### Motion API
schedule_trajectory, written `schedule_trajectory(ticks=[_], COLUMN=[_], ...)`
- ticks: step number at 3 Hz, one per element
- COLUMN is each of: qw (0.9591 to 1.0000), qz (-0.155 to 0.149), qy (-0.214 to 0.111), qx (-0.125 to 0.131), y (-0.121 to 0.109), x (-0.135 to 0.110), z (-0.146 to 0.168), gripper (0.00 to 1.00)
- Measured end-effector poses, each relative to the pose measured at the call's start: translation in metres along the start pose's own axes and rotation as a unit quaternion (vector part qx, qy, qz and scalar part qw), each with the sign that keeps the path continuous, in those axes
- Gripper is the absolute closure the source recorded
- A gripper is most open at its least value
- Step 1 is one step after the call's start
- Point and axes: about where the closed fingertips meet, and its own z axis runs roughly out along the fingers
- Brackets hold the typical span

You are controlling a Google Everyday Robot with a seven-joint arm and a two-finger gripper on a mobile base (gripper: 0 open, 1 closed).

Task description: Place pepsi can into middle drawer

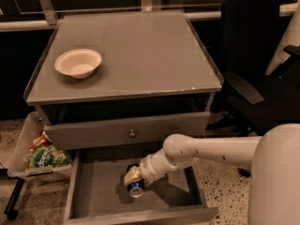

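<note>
The pepsi can (136, 188) is blue with a silver end and lies tilted inside the open middle drawer (101, 191), near its centre. My gripper (132, 176) reaches down into the drawer from the right on a white arm and sits right at the can's upper end. The can's lower end looks close to the drawer floor; I cannot tell whether it touches. The drawer is pulled out below the grey drawer front with a round knob (132, 134).
A white bowl (78, 63) sits on the cabinet top at the left. A clear bin with a green snack bag (44, 157) stands left of the cabinet. A black office chair (255, 69) stands at the right.
</note>
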Motion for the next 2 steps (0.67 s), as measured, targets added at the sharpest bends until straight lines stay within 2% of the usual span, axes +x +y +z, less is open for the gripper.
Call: schedule_trajectory(ticks=[2], qw=[0.9987], qz=[0.048], qy=[-0.015], qx=[0.007], y=[-0.034], x=[-0.012], z=[0.039], gripper=[1.00])
